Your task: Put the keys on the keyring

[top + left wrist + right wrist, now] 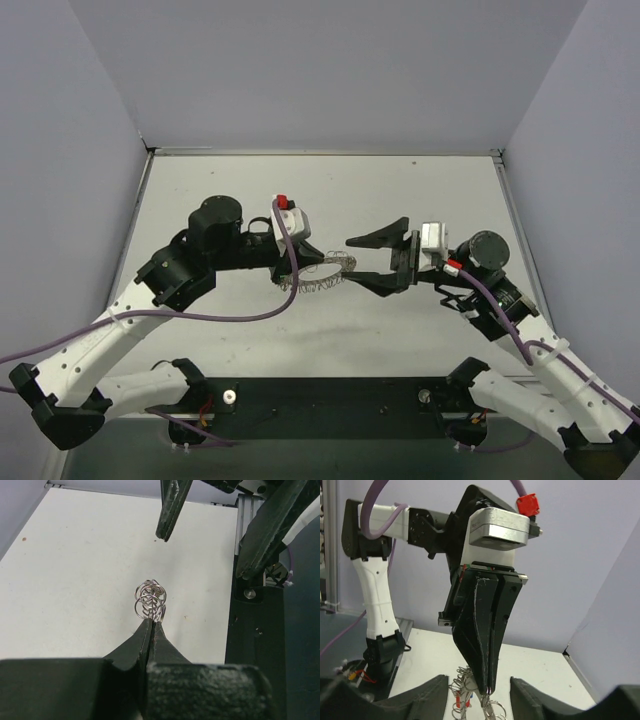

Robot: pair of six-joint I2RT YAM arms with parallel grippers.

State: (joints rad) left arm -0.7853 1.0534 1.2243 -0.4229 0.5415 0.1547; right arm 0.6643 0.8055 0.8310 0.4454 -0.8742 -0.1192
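Left gripper [151, 625]: jaws pressed together, clamped on the near edge of the keyring [150, 597]. In the left wrist view the ring shows edge-on as a small stack of silvery wire loops standing out just past the fingertips.

Keyring, position: in the top view it sits over the middle of the tabletop [420, 190], slightly nearer the front edge than the back, between the two grippers. Its underside hangs well clear of the tabletop.

Right gripper [350, 259]: jaws apart and holding nothing. It points toward the left gripper from the right side. One finger lies toward the back edge and one toward the front edge, with the free end of the keyring just beside the gap between their tips. Contact between these fingers and the ring cannot be confirmed.

Right wrist view: the left gripper comes down from above, its closed tips meeting the wire loops low in the frame. The right gripper's own fingers [427, 697] stand on either side of them.

Keys: not clearly made out in any view. A small red piece [458, 696] shows among the loops in the right wrist view, and it is too small to identify.
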